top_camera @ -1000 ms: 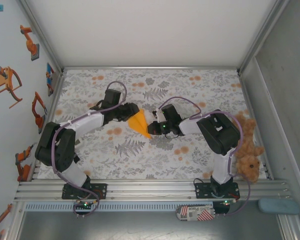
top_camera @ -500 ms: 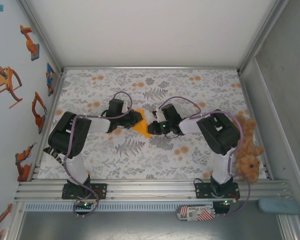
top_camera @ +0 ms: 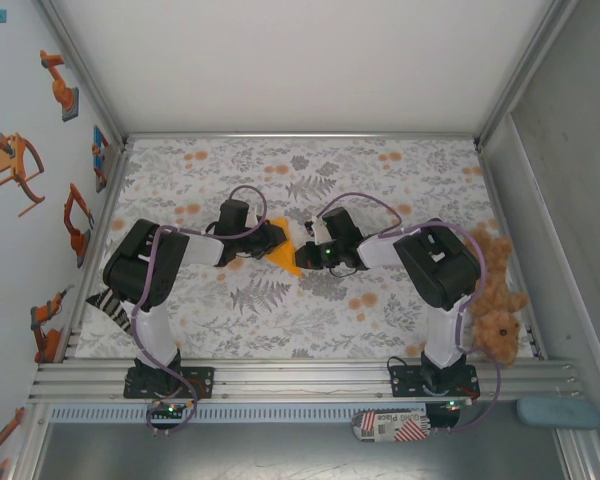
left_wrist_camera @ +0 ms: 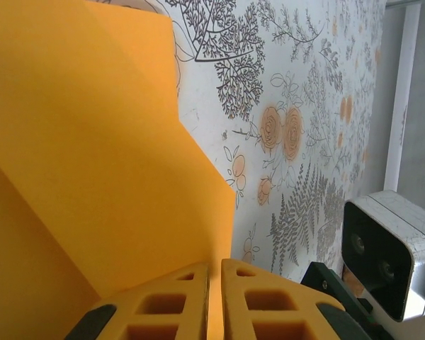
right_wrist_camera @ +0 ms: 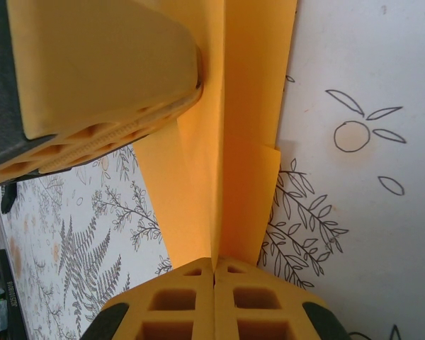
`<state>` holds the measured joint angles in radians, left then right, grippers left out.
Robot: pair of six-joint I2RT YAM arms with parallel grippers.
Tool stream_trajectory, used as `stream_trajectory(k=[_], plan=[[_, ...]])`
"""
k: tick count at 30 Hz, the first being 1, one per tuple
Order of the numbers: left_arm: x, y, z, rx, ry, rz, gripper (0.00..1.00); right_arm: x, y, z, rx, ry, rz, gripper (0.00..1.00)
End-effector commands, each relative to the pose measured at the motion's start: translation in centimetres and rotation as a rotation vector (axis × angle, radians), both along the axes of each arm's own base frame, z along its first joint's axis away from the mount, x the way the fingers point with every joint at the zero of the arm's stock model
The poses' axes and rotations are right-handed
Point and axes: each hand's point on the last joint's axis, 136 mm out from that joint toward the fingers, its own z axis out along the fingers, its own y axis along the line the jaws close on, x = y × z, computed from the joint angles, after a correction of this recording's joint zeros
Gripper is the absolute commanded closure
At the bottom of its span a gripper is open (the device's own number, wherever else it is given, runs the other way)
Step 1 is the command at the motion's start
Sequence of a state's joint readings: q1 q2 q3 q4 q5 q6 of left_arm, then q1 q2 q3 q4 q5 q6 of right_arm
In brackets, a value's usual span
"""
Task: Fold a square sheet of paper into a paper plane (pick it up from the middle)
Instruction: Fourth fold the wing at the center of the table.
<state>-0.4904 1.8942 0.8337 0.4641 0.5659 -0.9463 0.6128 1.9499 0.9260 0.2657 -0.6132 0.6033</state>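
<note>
The sheet of paper (top_camera: 284,257) is orange-yellow and folded into a pointed dart shape, and it is held down between the two arms on the middle of the floral cloth. My left gripper (top_camera: 276,237) is shut on its left edge; in the left wrist view the paper (left_wrist_camera: 92,142) runs down into the thin slit of the left gripper (left_wrist_camera: 214,263). My right gripper (top_camera: 302,250) is shut on the centre crease; in the right wrist view the paper (right_wrist_camera: 234,142) spreads as two flaps above the right gripper (right_wrist_camera: 214,261). A left finger (right_wrist_camera: 106,64) presses the paper's far part.
The floral cloth (top_camera: 280,310) covers the table. A brown plush teddy (top_camera: 495,300) lies at the right edge beside the right arm. A grey-blue pad (top_camera: 555,412) sits below the front rail at the right. White walls and metal frame rails enclose the work area.
The left arm has folded in and its gripper has closed on the paper's left side. The right gripper keeps its hold on the paper and has not moved.
</note>
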Motion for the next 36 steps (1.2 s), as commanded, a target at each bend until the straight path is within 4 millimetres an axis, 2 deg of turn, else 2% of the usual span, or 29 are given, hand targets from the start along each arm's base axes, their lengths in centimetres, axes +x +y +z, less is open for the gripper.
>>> stream_trajectory(k=[1,20,36], plan=[[-0.18,-0.07,-0.46,-0.003,0.009,-0.002,0.89,-1.30,-2.27,-4.02,-0.131,0.109,-0.037,0.96],[-0.36,0.47,-1.30,0.020,0.025,0.009,0.95,-1.57,-2.20,-3.63,-0.129,0.160,-0.032,0.93],[-0.21,0.34,-1.24,0.013,0.020,-0.001,0.95,-1.74,-2.22,-3.72,-0.148,0.203,-0.032,0.93]])
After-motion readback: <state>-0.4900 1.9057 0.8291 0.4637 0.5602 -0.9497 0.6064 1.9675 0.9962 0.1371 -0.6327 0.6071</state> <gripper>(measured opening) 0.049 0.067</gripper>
